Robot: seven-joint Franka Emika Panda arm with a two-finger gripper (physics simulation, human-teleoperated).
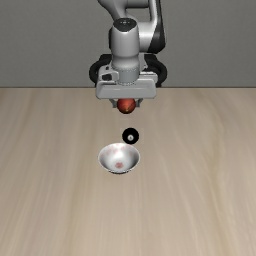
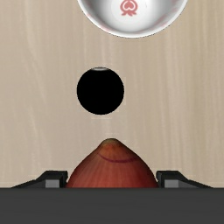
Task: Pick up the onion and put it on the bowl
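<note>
- Tool (image 2: pixel 111 179) clenched on the reddish-brown pointed onion (image 2: pixel 112 162), lifted clear of the pale wooden tabletop (image 1: pixel 50 180) for carrying.
- Held short of the shiny white round bowl (image 1: pixel 106 160), apparently high enough to pass over its rim.

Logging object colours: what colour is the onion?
Reddish brown; the onion shows best in the wrist view.

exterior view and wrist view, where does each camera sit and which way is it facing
Exterior view: sits high in front of the robot, facing it and looking down on the table; the arm and gripper show.
Wrist view: sits on the hand, looking down past the fingertips that grip the onion.
Shared: both views show the onion, the bowl and a black round thing between them.
</note>
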